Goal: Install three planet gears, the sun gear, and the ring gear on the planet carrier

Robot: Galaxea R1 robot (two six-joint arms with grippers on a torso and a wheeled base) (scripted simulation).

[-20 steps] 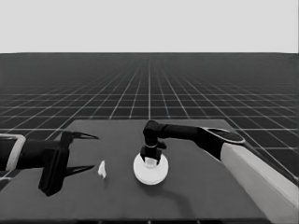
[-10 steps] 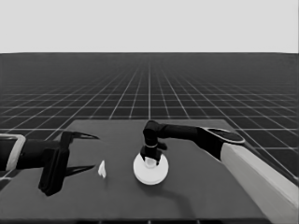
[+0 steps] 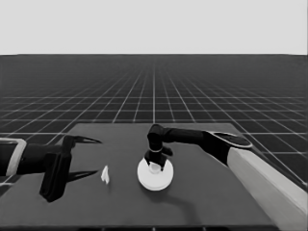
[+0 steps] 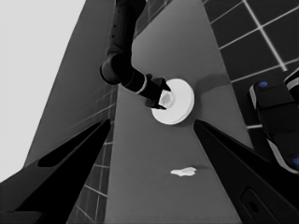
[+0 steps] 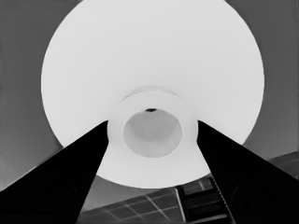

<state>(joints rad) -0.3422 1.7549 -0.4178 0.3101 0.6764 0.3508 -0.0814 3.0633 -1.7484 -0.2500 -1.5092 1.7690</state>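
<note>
The larger round part (image 3: 155,177) lies white on the dark table, slightly right of its middle, raised hub upward. My right gripper (image 3: 155,164) comes down on it from above. In the right wrist view the two fingers (image 5: 84,163) press against both sides of the hub of the larger round part (image 5: 149,51), so this gripper (image 5: 152,123) is shut on it. The left wrist view shows the same grip on the larger round part (image 4: 183,103) from farther off. The small gears and the smaller round part are hidden. My left gripper (image 3: 98,156) waits open over the table's left end.
A thin white piece (image 3: 105,174) lies between the left gripper and the larger round part, also seen as a thin white piece (image 4: 183,172) in the left wrist view. Dark machinery with blue lights (image 4: 275,121) stands past the table's edge.
</note>
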